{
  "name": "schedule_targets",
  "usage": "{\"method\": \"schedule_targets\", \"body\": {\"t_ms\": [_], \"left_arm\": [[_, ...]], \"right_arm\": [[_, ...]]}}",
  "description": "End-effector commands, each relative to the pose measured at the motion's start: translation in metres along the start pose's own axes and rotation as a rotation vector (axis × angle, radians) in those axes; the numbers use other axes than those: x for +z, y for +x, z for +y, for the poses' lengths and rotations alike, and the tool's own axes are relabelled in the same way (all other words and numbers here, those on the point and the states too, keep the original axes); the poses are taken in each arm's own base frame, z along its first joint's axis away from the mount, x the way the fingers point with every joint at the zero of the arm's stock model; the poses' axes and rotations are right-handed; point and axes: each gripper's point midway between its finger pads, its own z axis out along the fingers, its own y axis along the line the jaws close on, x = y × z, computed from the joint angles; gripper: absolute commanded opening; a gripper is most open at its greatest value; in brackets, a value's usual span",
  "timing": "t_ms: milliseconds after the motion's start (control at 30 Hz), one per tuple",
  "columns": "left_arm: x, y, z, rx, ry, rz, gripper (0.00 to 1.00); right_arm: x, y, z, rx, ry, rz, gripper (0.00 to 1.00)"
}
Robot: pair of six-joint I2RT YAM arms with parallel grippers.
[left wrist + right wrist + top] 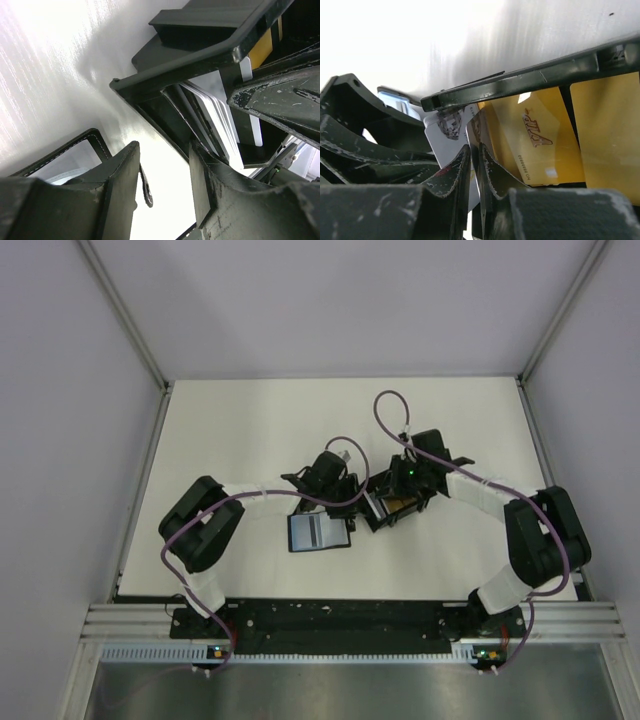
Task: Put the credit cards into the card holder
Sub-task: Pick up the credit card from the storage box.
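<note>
Card holder: flat, black, stitched rim, clear window; just beside your left hand, half-wide, empty. Right hand: narrow, at silver-grey card's edge.

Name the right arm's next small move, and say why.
Probably raise the right gripper a little to draw the silver-grey card out of the black box. Its fingers look closed on that card's edge, the card sits inside the box, and the card holder lies flat beside the box, waiting.
</note>
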Motion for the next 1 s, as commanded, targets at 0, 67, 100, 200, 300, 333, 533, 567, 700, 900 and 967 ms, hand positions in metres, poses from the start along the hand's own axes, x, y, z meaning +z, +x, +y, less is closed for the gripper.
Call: {"method": "schedule_targets", "body": {"t_ms": [0,67,100,200,300,333,533,567,700,900,967], "left_arm": [[-0.008,-0.02,-0.013,0.035,0.033,-0.086,0.48],[-0.008,-0.019,-0.014,0.035,0.037,-0.083,0.48],[-0.008,-0.02,-0.014,0.037,0.038,-0.084,0.48],[-0.008,-0.02,-0.016,0.041,0.041,-0.084,0.48],[-0.008,-0.02,-0.016,0.04,0.042,-0.084,0.48],[-0.008,-0.02,-0.015,0.041,0.041,-0.083,0.48],[-0.01,-0.015,-0.009,0.041,0.016,-0.065,0.48],[-0.011,-0.016,-0.01,0.046,0.014,-0.069,0.48],[-0.016,-0.016,-0.005,0.053,-0.012,-0.077,0.48],[-0.026,-0.018,-0.001,0.063,-0.039,-0.104,0.5],[-0.032,-0.021,-0.002,0.063,-0.047,-0.118,0.51]], "right_arm": [[-0.008,-0.007,-0.003,-0.079,0.046,-0.01,0.13],[-0.008,-0.005,-0.005,-0.097,0.056,0.008,0.15],[-0.007,-0.003,-0.006,-0.105,0.055,0.018,0.16],[-0.008,0.001,-0.005,-0.126,0.047,0.047,0.2],[-0.01,0.002,-0.004,-0.141,0.043,0.056,0.2],[-0.012,0.003,-0.004,-0.143,0.046,0.055,0.13],[-0.034,-0.017,0.015,-0.187,0.027,-0.028,0.0],[-0.041,-0.023,0.018,-0.192,0.038,-0.061,0.0],[-0.066,-0.042,0.03,-0.194,0.057,-0.178,0.0],[-0.09,-0.047,0.033,-0.172,0.164,-0.305,0.0],[-0.099,-0.047,0.031,-0.161,0.272,-0.376,0.0]]}}
